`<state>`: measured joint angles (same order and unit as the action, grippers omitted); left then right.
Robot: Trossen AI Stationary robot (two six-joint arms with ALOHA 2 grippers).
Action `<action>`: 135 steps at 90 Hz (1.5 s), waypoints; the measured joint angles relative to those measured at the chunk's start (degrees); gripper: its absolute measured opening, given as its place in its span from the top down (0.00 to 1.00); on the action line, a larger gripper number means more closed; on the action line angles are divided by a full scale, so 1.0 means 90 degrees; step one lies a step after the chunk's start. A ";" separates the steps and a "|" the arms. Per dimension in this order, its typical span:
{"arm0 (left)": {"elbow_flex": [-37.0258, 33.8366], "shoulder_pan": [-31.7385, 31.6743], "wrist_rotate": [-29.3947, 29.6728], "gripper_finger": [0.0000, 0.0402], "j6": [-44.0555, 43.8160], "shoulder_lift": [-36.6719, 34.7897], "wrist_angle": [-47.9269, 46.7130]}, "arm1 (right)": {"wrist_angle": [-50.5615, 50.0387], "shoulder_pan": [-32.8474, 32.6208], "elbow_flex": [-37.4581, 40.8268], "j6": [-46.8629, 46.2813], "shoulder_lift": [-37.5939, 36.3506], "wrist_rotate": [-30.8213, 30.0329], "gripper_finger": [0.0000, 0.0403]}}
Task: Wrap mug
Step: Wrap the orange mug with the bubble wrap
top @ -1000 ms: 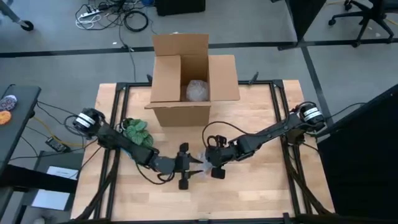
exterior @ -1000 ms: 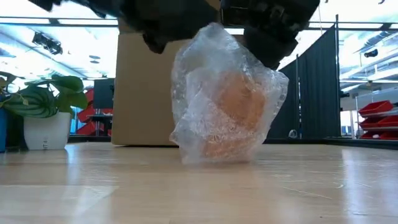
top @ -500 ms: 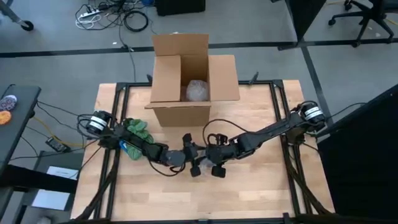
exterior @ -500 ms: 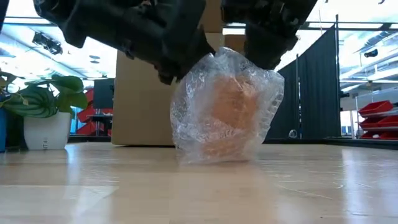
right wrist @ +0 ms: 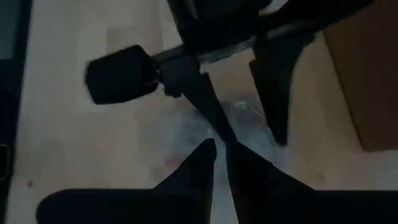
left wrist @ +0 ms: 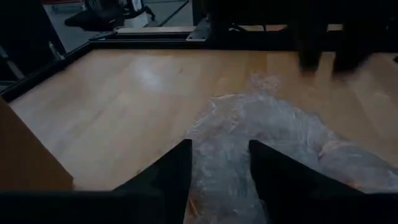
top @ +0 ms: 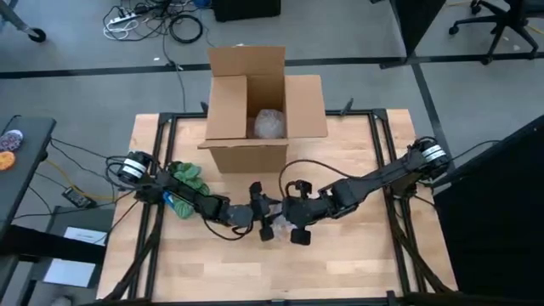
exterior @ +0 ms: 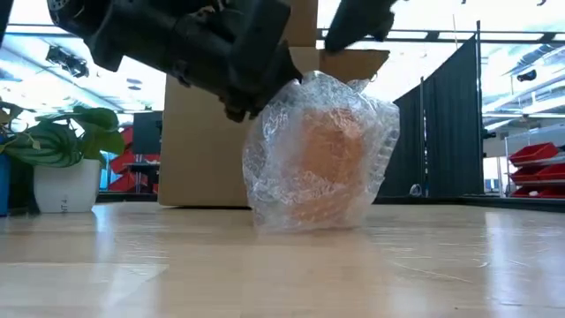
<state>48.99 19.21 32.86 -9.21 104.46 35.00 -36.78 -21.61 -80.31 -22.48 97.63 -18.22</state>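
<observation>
The mug (exterior: 328,159), already bundled in bubble wrap (exterior: 274,168), stands on the table (top: 357,263) between the two grippers. The left gripper (left wrist: 219,163) is spread open astride the wrap, touching its upper side. The right gripper (right wrist: 222,152) hangs just above, its fingers nearly together and nothing held. The wrapping seems at the closing step; next, the loose wrap probably needs pinching and tucking tight.

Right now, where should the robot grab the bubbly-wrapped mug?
Probably by the loose, crinkly top of the bubble wrap, coming from above. The wrapped mug stands on the table, so its top is free, and the left gripper is already up there.
</observation>
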 joint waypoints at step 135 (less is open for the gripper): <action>-0.0979 0.0307 0.0250 0.65 0.0073 -0.0639 0.0524 | 0.0105 0.0909 -0.0073 -0.0697 0.1185 0.1387 0.95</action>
<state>40.18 21.97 35.11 -8.55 98.71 39.72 -35.83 -13.43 -80.97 -28.75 108.29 -5.74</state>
